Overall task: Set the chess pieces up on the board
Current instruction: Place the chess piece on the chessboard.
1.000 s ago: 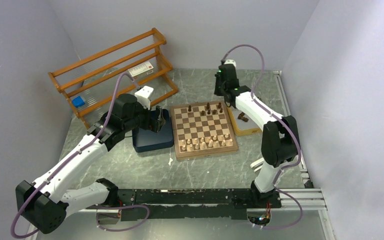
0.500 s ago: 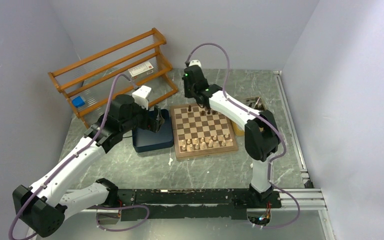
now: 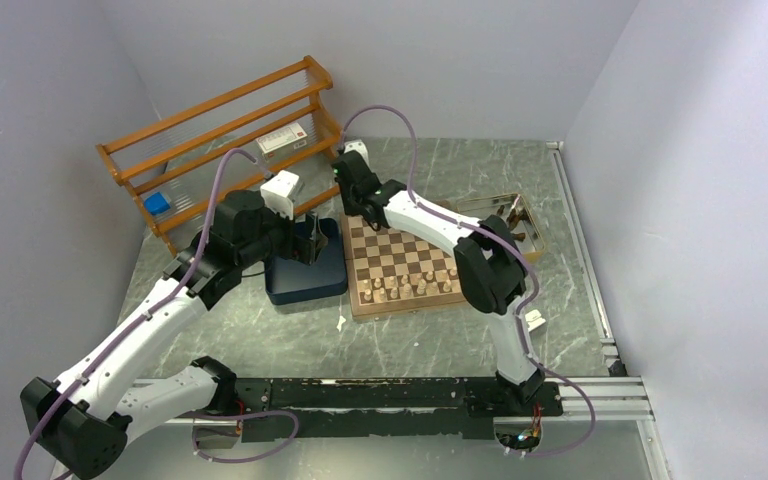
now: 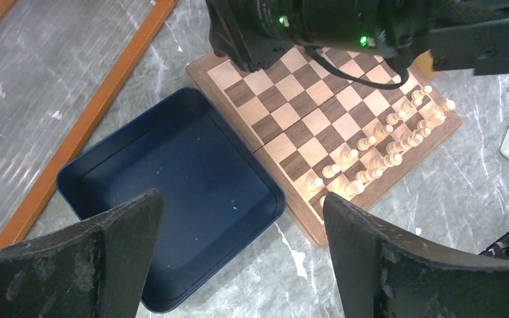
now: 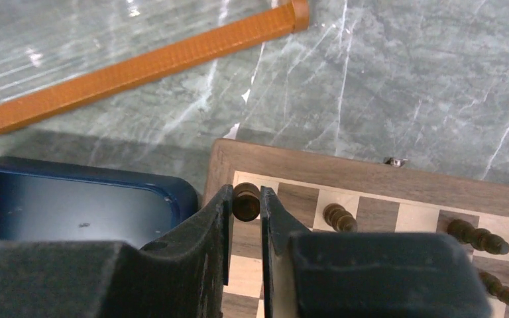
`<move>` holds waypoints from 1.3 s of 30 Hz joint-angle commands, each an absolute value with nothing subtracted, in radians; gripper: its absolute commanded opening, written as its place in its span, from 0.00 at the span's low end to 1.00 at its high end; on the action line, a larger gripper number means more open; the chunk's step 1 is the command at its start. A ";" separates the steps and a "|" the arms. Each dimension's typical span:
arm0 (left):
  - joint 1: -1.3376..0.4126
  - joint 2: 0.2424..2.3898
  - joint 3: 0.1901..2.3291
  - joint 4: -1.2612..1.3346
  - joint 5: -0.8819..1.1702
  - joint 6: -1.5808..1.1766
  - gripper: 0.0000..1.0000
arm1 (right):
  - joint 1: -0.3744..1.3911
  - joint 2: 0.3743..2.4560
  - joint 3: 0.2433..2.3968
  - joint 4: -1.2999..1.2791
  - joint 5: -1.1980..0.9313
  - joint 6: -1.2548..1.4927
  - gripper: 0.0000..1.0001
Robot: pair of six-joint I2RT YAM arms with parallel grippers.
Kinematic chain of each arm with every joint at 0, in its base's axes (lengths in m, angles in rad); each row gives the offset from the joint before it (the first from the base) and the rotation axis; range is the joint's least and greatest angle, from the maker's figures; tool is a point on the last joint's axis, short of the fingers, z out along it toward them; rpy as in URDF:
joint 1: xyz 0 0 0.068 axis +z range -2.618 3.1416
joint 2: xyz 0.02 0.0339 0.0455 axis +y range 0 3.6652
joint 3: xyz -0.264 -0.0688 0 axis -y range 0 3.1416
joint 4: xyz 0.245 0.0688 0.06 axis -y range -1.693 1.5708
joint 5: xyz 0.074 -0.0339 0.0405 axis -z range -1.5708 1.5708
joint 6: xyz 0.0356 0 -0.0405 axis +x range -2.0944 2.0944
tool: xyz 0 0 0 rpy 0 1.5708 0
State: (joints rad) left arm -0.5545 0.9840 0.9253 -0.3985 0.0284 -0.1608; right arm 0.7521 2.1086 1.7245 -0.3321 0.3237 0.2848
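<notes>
Our right gripper [image 5: 245,194] is clamped on a dark chess piece [image 5: 246,205] over the far-left corner of the board [image 5: 344,173]; several dark pieces [image 5: 477,235] already stand there, we judge more are left; our left gripper [image 4: 242,215] gapes empty

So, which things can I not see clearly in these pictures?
- The dark piece in the right gripper: in the right wrist view, the fingers hide all but its top, so its kind and whether it touches the board are unclear.
- The board's far row: in the top view, the right arm covers most of it.
- Contents of the wooden box: in the top view, too small to count.
</notes>
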 commanded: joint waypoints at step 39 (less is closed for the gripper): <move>-0.552 0.971 0.917 -0.382 0.052 -0.153 0.94 | 0.770 2.184 1.622 -0.278 0.364 0.289 0.18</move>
State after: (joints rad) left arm -0.5545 0.9833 0.9218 -0.3977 0.0299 -0.1608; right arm 0.7654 2.1849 1.6516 -0.2565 0.3592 0.2913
